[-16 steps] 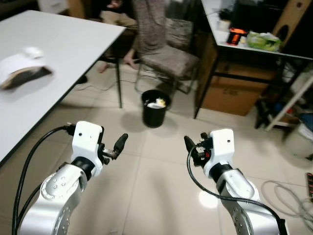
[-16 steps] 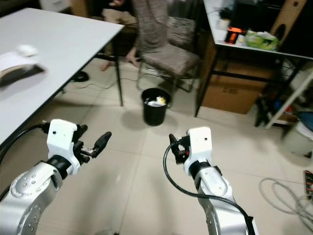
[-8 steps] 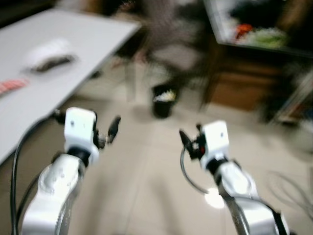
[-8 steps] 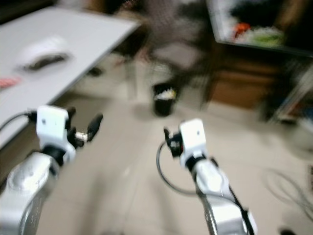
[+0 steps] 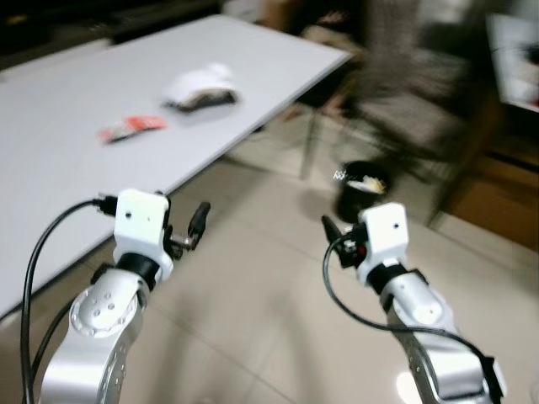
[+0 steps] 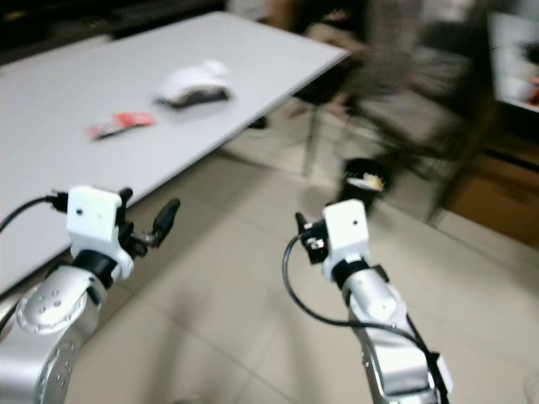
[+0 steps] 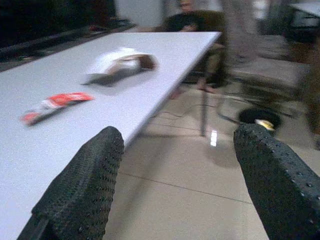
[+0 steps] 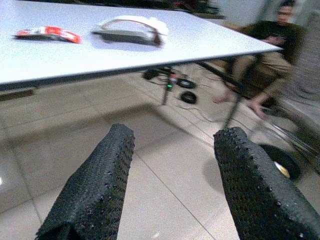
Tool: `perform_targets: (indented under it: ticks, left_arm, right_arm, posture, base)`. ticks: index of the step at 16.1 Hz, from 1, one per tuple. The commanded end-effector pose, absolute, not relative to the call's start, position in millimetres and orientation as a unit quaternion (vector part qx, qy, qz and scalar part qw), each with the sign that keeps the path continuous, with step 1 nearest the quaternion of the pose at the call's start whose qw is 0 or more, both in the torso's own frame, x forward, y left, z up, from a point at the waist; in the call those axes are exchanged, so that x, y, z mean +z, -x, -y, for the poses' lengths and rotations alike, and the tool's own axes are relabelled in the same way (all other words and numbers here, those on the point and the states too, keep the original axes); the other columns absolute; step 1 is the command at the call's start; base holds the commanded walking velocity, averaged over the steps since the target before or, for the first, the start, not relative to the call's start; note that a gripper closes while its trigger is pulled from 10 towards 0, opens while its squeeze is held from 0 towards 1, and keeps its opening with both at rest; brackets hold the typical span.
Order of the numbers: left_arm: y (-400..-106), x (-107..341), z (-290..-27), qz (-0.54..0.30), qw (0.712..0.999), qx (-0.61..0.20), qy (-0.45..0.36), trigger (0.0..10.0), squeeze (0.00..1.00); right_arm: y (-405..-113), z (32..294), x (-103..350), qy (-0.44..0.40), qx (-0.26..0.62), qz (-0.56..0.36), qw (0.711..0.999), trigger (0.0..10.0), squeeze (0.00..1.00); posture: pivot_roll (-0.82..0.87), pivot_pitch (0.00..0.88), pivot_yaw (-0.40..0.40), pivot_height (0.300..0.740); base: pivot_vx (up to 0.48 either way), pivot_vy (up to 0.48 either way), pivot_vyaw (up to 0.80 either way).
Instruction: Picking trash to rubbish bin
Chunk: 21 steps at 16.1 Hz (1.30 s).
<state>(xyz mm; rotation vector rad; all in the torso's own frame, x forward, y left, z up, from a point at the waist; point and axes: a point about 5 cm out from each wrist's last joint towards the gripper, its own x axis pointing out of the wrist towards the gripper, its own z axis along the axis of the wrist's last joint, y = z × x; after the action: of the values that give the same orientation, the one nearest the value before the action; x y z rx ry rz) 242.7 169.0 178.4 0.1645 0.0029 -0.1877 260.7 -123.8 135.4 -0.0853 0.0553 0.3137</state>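
White table (image 5: 76,126) far left with red wrapper (image 5: 130,129) and blurred white bundle (image 5: 200,87), tiled floor, black bin (image 5: 362,187) partly hidden, left hand (image 7: 175,175) and right hand (image 8: 172,185) both wide, empty.

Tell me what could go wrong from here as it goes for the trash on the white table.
1. The head views are blurred, so aim at the red wrapper may be off.
2. Both the left claw and right claw are open and empty, short of the table; its edge could catch an arm.
3. A seated person and the black bin stand nearby; a wide turn could bump them.
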Motion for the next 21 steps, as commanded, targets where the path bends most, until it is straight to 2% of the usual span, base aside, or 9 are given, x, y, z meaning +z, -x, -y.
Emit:
perform_targets:
  ticks: [1,6,21]
  left_arm:
    - [-243.0,179.1,-173.9,-0.002,0.993,-0.081,-0.089,10.0,0.0]
    - [-249.0,183.5,-176.9,0.006,0.993,-0.072,-0.092,10.0,0.0]
    - [-258.8,174.3,-173.5,-0.007,0.993,-0.09,-0.081,10.0,0.0]
  right_arm:
    - [-263.5,118.7,140.3,0.039,0.167,-0.016,0.985,10.0,0.0]
    - [-271.2,118.5,149.1,0.048,0.177,0.001,0.983,10.0,0.0]
    - [-268.8,125.3,141.6,0.019,0.158,-0.016,0.987,10.0,0.0]
  posture:
    - [0.01,0.026,-0.079,0.74]
    - [0.01,0.032,-0.087,0.74]
    - [-0.01,0.035,-0.072,0.74]
  base:
    - [0.337,0.0,0.8]
    - [0.34,0.0,0.8]
    - [0.345,0.0,0.0]
